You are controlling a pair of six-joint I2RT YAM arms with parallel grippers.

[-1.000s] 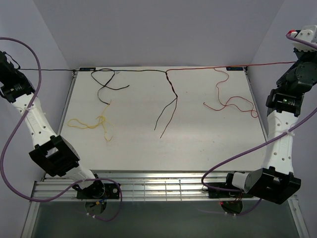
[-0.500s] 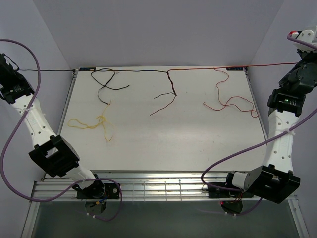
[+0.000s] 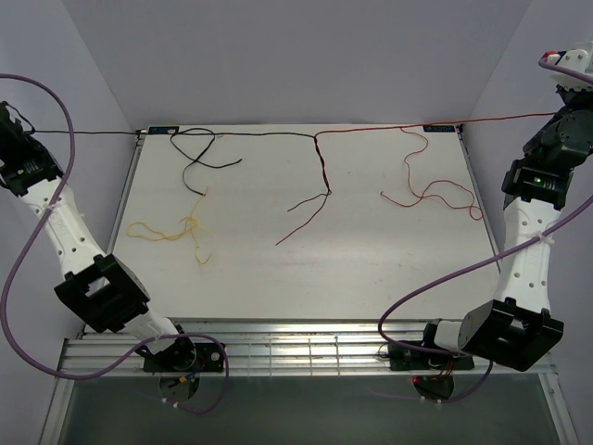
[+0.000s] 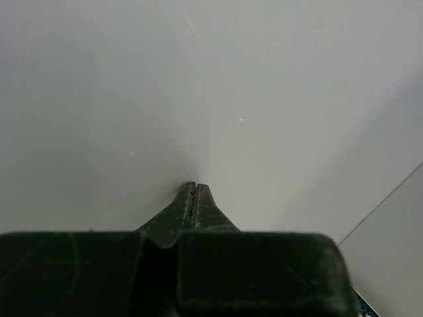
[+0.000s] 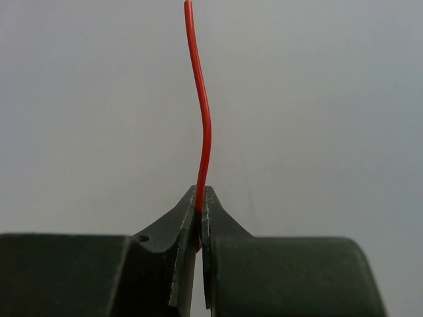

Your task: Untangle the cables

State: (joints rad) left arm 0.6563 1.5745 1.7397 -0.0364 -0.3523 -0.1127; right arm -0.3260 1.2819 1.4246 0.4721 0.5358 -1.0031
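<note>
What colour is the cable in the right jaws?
Red. The cable shows best in the right wrist view.

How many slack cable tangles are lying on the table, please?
3: black loops at the back left, a yellow bunch at the left, a red squiggle at the right. Some may join.

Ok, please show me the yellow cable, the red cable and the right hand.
yellow cable (image 3: pixel 189 226): top external view, tangled middle.
red cable (image 5: pixel 207 132): right wrist view, its bend.
right hand (image 5: pixel 199 196): right wrist view, between fingertips.
</note>
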